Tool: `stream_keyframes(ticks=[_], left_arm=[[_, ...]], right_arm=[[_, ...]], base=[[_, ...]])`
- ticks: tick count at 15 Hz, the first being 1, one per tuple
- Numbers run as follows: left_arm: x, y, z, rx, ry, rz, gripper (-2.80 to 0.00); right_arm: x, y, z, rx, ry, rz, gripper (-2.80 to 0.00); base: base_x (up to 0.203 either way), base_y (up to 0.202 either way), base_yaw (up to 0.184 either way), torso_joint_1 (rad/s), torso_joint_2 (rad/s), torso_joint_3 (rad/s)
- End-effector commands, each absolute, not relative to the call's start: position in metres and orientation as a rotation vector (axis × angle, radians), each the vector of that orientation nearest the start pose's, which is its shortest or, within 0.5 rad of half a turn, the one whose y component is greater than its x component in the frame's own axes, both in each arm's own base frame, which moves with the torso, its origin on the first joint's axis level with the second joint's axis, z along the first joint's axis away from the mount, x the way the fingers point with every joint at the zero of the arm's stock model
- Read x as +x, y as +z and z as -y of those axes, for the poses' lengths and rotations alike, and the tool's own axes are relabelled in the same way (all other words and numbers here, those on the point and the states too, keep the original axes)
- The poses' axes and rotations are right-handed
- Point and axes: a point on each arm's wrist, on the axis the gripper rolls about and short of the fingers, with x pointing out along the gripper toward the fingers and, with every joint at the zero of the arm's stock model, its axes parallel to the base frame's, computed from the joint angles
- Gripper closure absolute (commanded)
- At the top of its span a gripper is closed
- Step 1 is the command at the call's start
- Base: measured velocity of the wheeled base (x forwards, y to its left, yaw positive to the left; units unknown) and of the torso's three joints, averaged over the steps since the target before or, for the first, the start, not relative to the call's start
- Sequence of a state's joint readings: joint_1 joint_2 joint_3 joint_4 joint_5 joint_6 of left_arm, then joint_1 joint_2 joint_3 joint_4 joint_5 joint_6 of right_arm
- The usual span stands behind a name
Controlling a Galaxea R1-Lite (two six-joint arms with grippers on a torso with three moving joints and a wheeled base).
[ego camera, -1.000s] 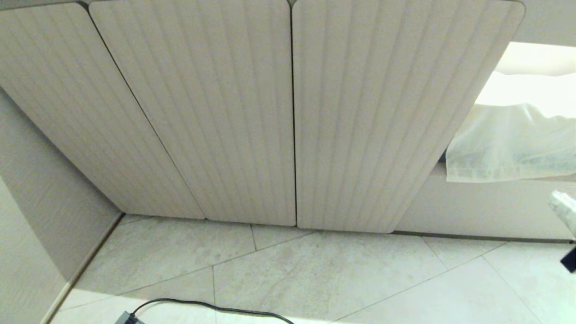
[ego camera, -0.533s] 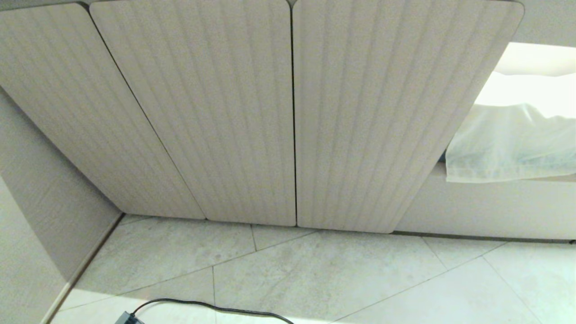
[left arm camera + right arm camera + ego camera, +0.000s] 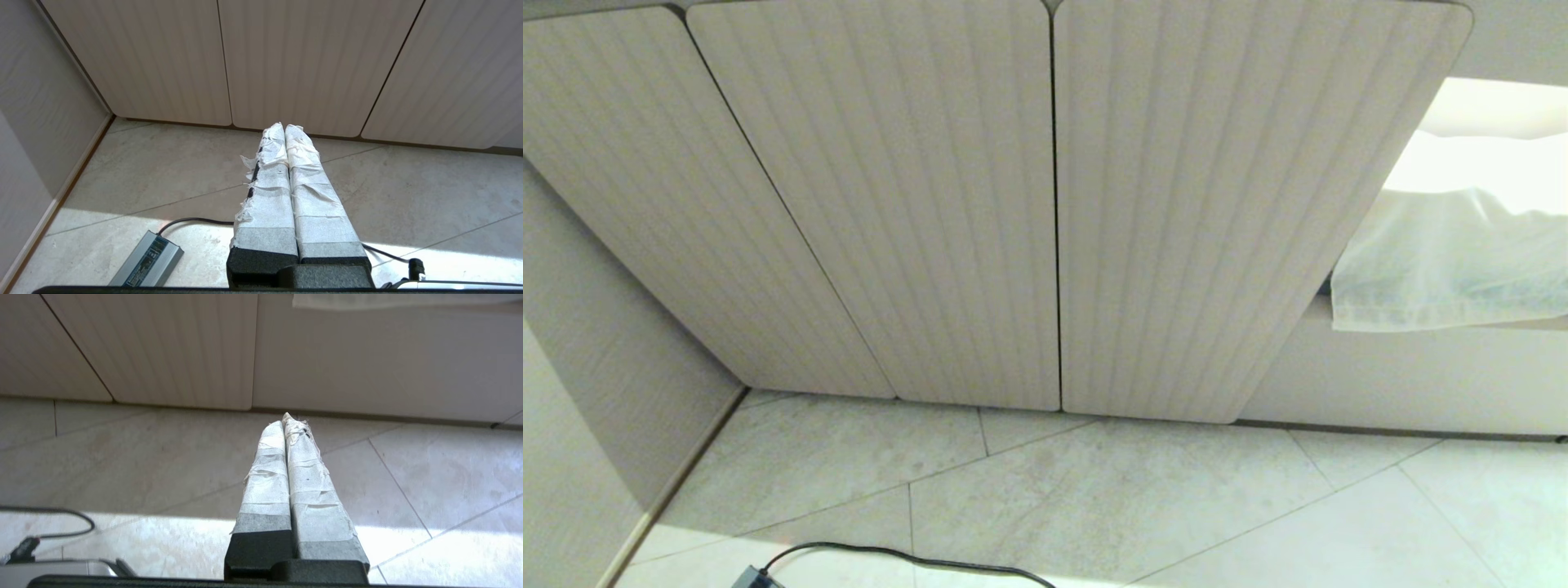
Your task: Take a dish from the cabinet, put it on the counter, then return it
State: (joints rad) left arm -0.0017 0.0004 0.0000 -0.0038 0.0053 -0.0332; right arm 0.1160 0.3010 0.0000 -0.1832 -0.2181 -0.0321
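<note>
We face the cabinet [image 3: 1045, 204] with all its fluted doors shut; the dish is nowhere in view, so we judge it sits behind them; our left gripper [image 3: 284, 127] hangs low over the floor tiles [image 3: 1094, 498], closed and empty; our right gripper [image 3: 286, 420] does likewise, closed on nothing; either the task has not begun or it is finished; if starting, we must next open a door; a white cloth [image 3: 1445, 261] hangs at right
</note>
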Motion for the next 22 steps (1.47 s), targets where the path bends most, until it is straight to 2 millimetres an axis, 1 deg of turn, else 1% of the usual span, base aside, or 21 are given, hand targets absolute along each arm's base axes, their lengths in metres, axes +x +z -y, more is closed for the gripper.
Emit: stream_keyframes(ticks=[1, 5, 8, 11, 12, 22], left_arm=[[-0.023, 0.076, 0.0, -0.034, 0.005, 0.005, 0.0], [-0.023, 0.076, 0.0, -0.034, 0.005, 0.005, 0.0], [-0.023, 0.076, 0.0, -0.034, 0.004, 0.006, 0.0], [-0.023, 0.076, 0.0, -0.034, 0.003, 0.006, 0.0], [-0.023, 0.076, 0.0, -0.034, 0.005, 0.005, 0.0], [-0.023, 0.076, 0.0, -0.034, 0.005, 0.005, 0.0]], right_arm=[[0.002, 0.095, 0.005, -0.05, -0.097, -0.118, 0.0], [0.002, 0.095, 0.004, -0.037, -0.16, -0.125, 0.0], [-0.008, 0.09, 0.002, -0.024, -0.087, -0.057, 0.0], [-0.022, 0.078, 0.001, -0.024, -0.034, 0.01, 0.0], [-0.023, 0.076, 0.001, -0.023, -0.017, 0.003, 0.0], [-0.023, 0.076, 0.001, -0.019, -0.015, 0.004, 0.0]], base=[[0.0, 0.0, 0.0, 0.0, 0.0, 0.0], [0.0, 0.0, 0.0, 0.0, 0.0, 0.0], [0.0, 0.0, 0.0, 0.0, 0.0, 0.0], [0.0, 0.0, 0.0, 0.0, 0.0, 0.0], [0.0, 0.0, 0.0, 0.0, 0.0, 0.0], [0.0, 0.0, 0.0, 0.0, 0.0, 0.0]])
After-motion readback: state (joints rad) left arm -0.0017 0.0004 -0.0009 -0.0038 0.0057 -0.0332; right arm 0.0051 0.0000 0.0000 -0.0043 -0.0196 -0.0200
